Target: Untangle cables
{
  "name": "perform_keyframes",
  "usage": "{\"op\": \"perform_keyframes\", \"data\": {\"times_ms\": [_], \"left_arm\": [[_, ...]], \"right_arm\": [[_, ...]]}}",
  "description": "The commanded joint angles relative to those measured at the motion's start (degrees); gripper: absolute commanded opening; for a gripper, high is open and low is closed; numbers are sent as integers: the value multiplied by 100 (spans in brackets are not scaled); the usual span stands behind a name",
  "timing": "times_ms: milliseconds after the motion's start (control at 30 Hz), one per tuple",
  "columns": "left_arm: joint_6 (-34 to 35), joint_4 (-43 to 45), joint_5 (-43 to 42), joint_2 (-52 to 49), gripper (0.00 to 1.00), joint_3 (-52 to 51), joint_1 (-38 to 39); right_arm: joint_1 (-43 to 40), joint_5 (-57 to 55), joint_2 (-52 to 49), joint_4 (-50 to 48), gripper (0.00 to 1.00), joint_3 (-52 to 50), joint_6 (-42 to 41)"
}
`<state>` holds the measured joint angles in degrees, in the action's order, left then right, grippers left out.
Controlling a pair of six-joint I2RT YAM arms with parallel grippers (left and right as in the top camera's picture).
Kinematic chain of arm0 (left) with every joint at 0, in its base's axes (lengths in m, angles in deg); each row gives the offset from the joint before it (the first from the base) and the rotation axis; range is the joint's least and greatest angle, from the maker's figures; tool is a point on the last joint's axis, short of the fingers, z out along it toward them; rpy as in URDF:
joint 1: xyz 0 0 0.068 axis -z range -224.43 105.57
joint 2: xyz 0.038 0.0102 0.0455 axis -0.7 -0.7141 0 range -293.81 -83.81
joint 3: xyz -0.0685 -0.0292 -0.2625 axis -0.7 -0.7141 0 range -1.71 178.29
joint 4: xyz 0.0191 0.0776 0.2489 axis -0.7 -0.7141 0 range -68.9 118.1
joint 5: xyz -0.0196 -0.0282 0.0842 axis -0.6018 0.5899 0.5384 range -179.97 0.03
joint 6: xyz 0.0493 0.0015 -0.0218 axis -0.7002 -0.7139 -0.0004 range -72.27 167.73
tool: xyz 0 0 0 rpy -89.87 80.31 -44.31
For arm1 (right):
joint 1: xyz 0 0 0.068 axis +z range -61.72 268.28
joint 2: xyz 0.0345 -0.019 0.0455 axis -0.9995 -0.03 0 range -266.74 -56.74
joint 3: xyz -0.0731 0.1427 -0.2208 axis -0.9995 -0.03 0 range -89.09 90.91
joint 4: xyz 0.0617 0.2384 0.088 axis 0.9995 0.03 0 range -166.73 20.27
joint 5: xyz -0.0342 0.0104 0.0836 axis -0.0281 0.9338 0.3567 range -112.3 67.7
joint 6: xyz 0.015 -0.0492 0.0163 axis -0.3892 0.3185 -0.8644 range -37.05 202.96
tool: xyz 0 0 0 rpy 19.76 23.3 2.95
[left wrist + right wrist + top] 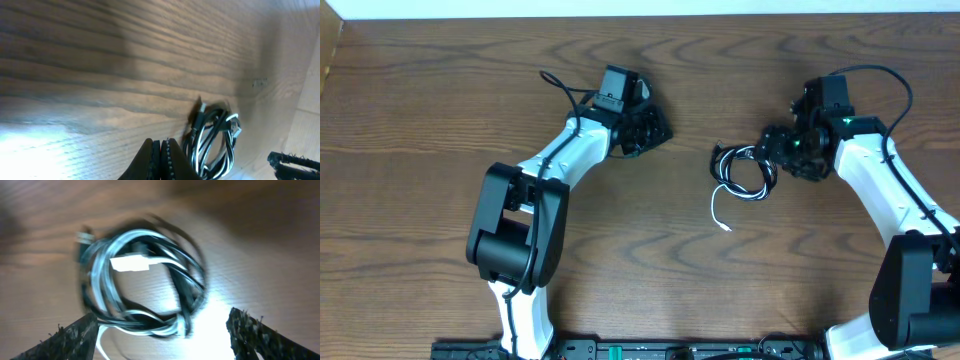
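Cables (740, 170) sit mid-bench, right of centre, as one small tangled coil, black cable (719, 160) and white cable (757, 193) wound together. A loose white tail (717, 212) runs out of the coil toward the near edge and ends in a small plug, lying free on the bench (440, 90).

Right tool (775, 152) is above the coil's right edge, not touching it. In the right wrist view its fingers (75, 335) are spread wide apart, released, with the coil (145, 280) lying ahead of and between them, nothing clamped. That view is motion-blurred; a white plug (130, 264) shows inside the loop, and strand crossings can't be followed.

Left tool (655, 128) is well apart from the coil, to its left, with bare wood between. In the left wrist view it (161, 146) is clenched, fingers pressed together on nothing, with the coil (215, 142) just right of them and partly cut off by the bottom edge. A dark toothed finger (292, 161) of the other arm pokes in at bottom right.

Around: thick black wire (560, 90) loops over the left arm, another (895, 85) over the right arm. Green light (846, 122) glows on the right wrist. Pale strip (640, 8) runs along the far edge. Black base rail (650, 350) is cut off at the bottom. A small mark (260, 82) on the wood is too blurred to read.
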<state>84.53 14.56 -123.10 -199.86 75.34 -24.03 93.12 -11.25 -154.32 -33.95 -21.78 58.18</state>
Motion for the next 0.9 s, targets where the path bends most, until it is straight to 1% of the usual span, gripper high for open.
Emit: {"op": "perform_keyframes", "data": {"times_ms": [0, 100, 200, 367, 400, 433, 600, 667, 800, 867], "left_arm": [[-188, -52, -116, -35, 8, -17, 221], [-186, -48, -109, -35, 8, -17, 459], [-66, -7, 33, -35, 9, -20, 719], [518, 42, 579, -37, 17, -17, 960], [560, 63, 682, -46, 23, -20, 999], [579, 85, 776, -52, 26, -20, 1047], [621, 192, 1172, -199, 27, -20, 1279], [619, 354, 1349, -308, 28, -20, 1318], [584, 933, 1349, -599, 29, -17, 1322], [361, 1270, 1305, -756, 30, -20, 1329]], "right_arm": [[7, -1261, 20, 468, 79, 426, 81], [4, -1777, 20, 903, 84, 774, 83], [-4, -1718, 20, 970, 88, 920, 83], [-2, -1429, 17, 883, 88, 918, 83], [4, -1384, 17, 866, 88, 918, 83], [9, -1355, 17, 863, 88, 918, 83], [13, -1252, 17, 866, 88, 918, 87], [13, -1196, 17, 861, 88, 918, 125], [13, -1193, 17, 837, 88, 918, 131], [13, -1193, 17, 837, 88, 918, 129]]}}
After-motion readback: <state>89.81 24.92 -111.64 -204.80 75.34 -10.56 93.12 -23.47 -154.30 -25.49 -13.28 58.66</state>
